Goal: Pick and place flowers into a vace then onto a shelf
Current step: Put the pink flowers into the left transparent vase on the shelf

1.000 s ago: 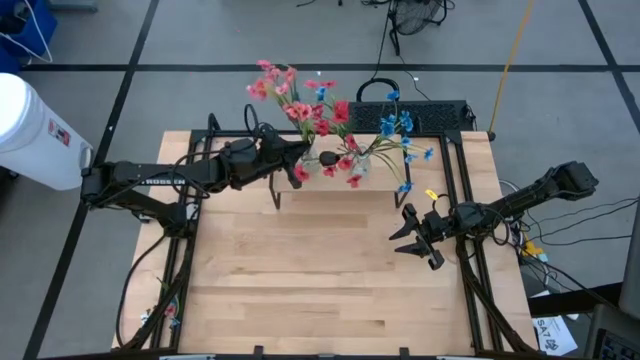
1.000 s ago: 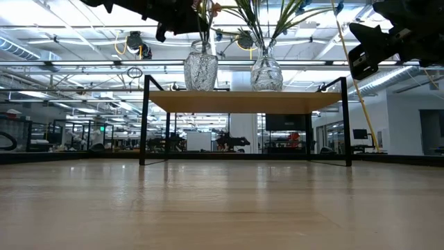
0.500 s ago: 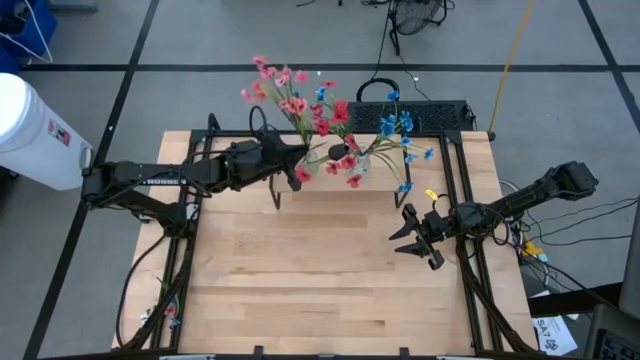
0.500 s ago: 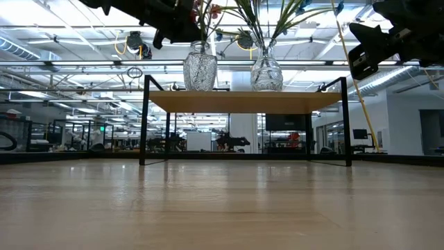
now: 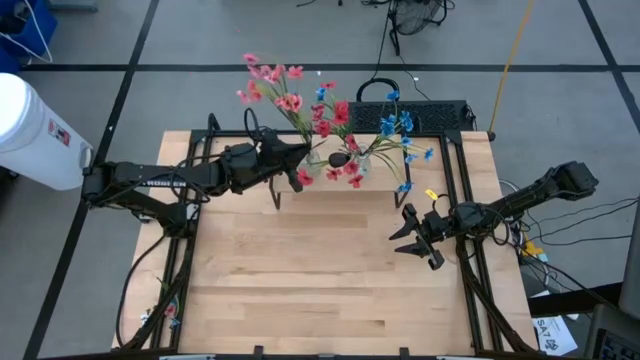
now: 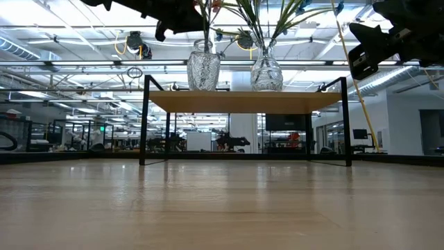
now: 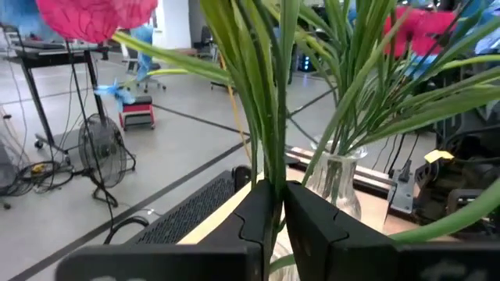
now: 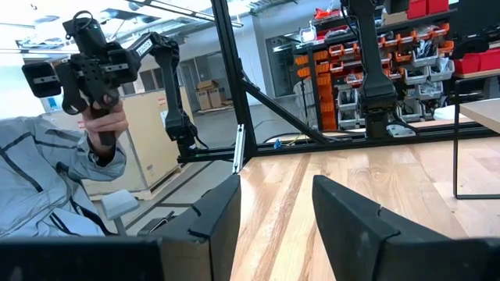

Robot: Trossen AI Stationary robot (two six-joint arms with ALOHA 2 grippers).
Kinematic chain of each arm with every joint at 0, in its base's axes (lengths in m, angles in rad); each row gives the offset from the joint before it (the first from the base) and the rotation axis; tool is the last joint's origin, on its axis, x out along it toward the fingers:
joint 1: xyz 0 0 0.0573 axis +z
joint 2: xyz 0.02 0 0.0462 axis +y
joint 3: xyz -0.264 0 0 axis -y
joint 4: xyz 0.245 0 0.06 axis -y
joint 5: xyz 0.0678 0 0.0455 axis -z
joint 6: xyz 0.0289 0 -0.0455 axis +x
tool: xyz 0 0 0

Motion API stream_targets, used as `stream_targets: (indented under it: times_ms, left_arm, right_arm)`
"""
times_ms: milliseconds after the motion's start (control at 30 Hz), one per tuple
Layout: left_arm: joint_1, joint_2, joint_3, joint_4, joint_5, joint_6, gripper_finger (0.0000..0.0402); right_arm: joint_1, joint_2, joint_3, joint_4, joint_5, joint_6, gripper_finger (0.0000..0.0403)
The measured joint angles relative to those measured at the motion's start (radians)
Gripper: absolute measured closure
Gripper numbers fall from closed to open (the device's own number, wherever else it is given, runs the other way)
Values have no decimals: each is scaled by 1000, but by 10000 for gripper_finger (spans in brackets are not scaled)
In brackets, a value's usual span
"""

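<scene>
The left gripper (image 7: 273, 215) is clenched on the green stems of the pink flowers (image 5: 272, 85), above the left vase (image 6: 203, 68) on the shelf (image 6: 243, 101) at the desk's far edge. Over the last second the vase has slid slightly right and the blossoms have swung leftward, so the spray is being seated. Its stems stand nearly upright, blossoms leaning far-left. The right gripper (image 5: 420, 238) waits with fingers spread near the desk's right edge.

On my shelf (image 6: 243, 101), a light-wood board on thin black legs at the table's far edge, stand two clear glass vases. The left vase (image 6: 203, 67) holds the pink spray (image 5: 272, 82); its stems (image 7: 266, 94) are pinched between my fingers. The right vase (image 6: 266, 69) holds the red (image 5: 345, 165) and blue (image 5: 396, 125) sprays, fanning outward.
</scene>
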Motion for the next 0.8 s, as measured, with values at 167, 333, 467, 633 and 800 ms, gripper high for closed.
stream_targets:
  times_ms: [167, 333, 467, 633, 800]
  left_arm:
    - [-7, 0, 0, -6, -22, -2, 328]
    - [-7, -11, 1, -6, -12, 1, 312]
    - [-7, -10, 2, -7, -13, 0, 310]
    - [-7, -10, 2, 5, -39, 1, 289]
    - [-7, -10, 2, 19, -55, 1, 250]
  right_arm:
    - [0, 0, 0, 0, 0, 0, 252]
    - [0, 0, 0, 0, 0, 0, 252]
    - [0, 0, 0, 0, 0, 0, 252]
    - [0, 0, 0, 0, 0, 0, 252]
    - [0, 0, 0, 0, 0, 0, 252]
